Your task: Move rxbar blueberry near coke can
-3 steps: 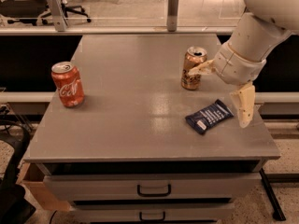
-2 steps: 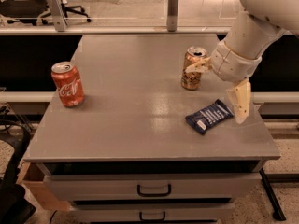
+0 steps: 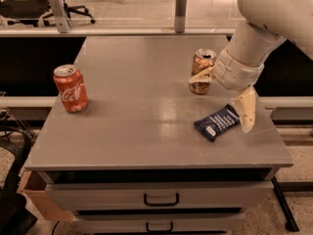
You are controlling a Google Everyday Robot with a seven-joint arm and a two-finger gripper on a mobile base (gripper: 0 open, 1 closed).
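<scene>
The rxbar blueberry (image 3: pixel 217 123), a dark navy bar with a small white patch, lies flat on the grey table (image 3: pixel 137 97) at the right front. The coke can (image 3: pixel 71 88), red with white script, stands upright at the table's left side, far from the bar. My gripper (image 3: pixel 219 105) hangs over the right side of the table, open wide and empty. One finger (image 3: pixel 247 110) points down just right of the bar's far end. The other finger (image 3: pixel 200 76) reaches left in front of a gold-orange can.
A gold-orange can (image 3: pixel 201 68) stands upright behind the bar, partly covered by my finger. The table's front edge lies close below the bar, with drawers (image 3: pixel 161 199) underneath. A glass rail with posts (image 3: pixel 180 4) runs along the back.
My arm has shifted a little to the left, bringing the lower finger closer to the bar's right end. The bar and both cans have not moved.
</scene>
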